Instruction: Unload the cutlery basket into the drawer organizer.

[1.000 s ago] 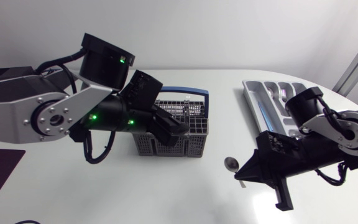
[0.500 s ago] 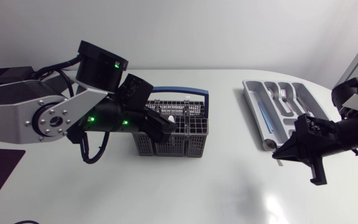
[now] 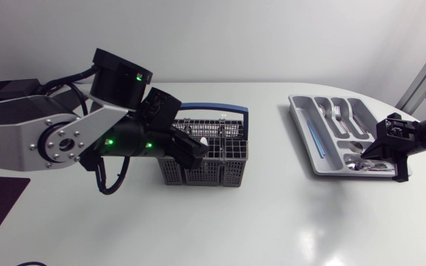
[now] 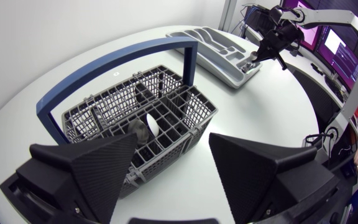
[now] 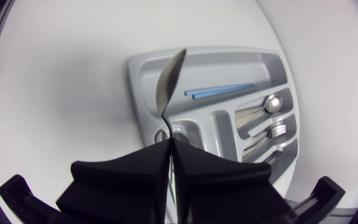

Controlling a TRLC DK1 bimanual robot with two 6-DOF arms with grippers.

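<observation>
Left jaws hang spread wide at a corner of the cutlery basket (image 4: 135, 106), gripping nothing, while the right jaws are clamped on a spoon's handle. Under both arms lies the white tabletop (image 3: 220, 229). The grey mesh basket, with its blue handle upright, sits near the middle, and the grey drawer organizer (image 3: 305, 137) lies well apart on the right. The spoon (image 5: 169, 81) points bowl-first over the organizer's end compartment. Forks (image 3: 336, 112) and blue sticks (image 5: 219, 92) lie in other compartments; a white rounded piece (image 4: 154, 124) stands in the basket.
</observation>
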